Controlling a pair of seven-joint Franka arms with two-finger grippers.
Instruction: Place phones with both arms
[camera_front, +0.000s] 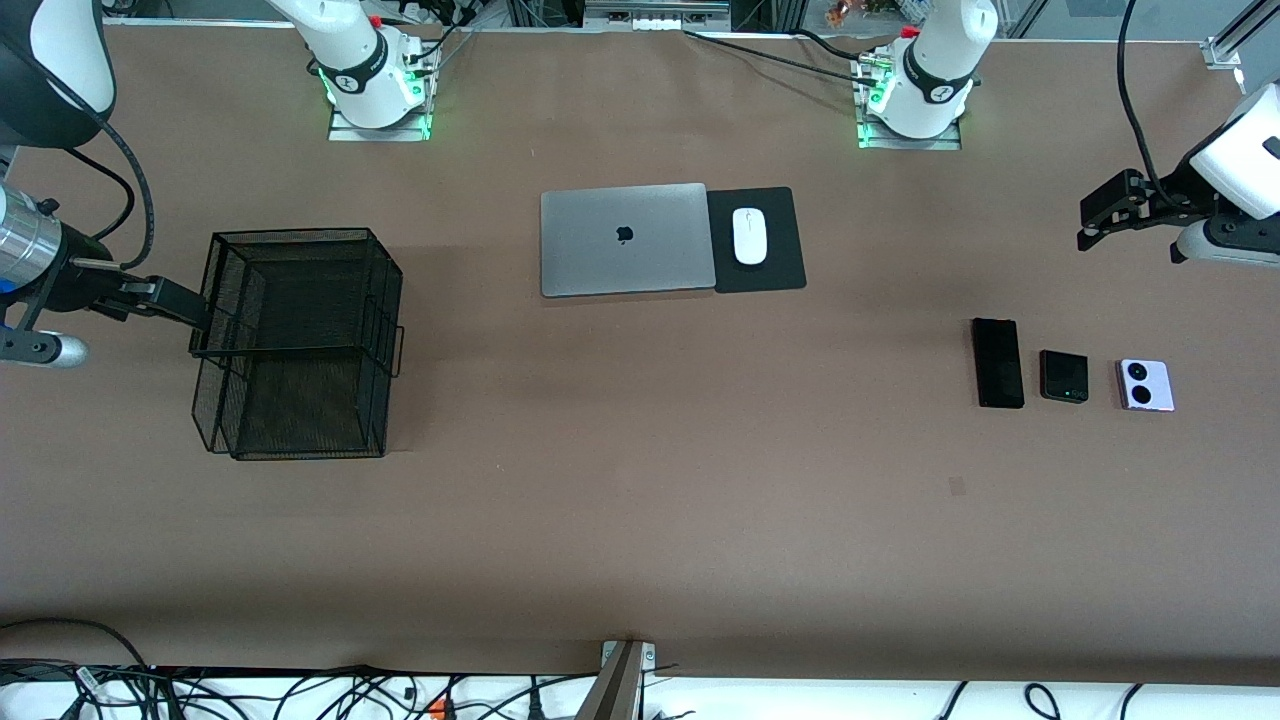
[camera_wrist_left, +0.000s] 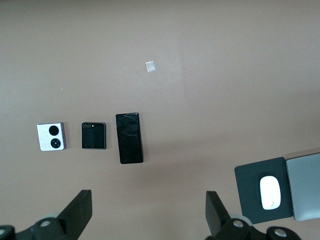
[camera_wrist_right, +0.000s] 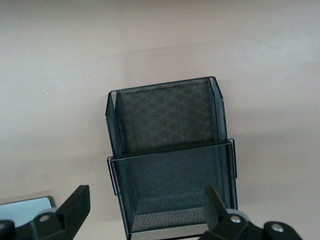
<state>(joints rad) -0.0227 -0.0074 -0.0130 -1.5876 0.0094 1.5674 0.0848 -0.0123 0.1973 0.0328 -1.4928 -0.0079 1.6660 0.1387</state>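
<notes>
Three phones lie flat in a row toward the left arm's end of the table: a long black slab (camera_front: 998, 362), a small squarish black one (camera_front: 1063, 376) and a lavender-white one with two black circles (camera_front: 1144, 384). They also show in the left wrist view: slab (camera_wrist_left: 129, 138), small black phone (camera_wrist_left: 93, 135), lavender-white phone (camera_wrist_left: 51, 137). My left gripper (camera_front: 1090, 222) (camera_wrist_left: 148, 210) is open and empty, up over the table at the left arm's end, apart from the phones. My right gripper (camera_front: 165, 300) (camera_wrist_right: 145, 210) is open and empty, over the edge of a black mesh basket (camera_front: 300, 235).
The mesh basket (camera_wrist_right: 170, 150) stands toward the right arm's end, its inside bare. A shut silver laptop (camera_front: 625, 240) and a white mouse (camera_front: 749, 236) on a black pad (camera_front: 780, 270) lie mid-table near the bases. A small pale mark (camera_front: 957, 486) lies nearer the front camera than the phones.
</notes>
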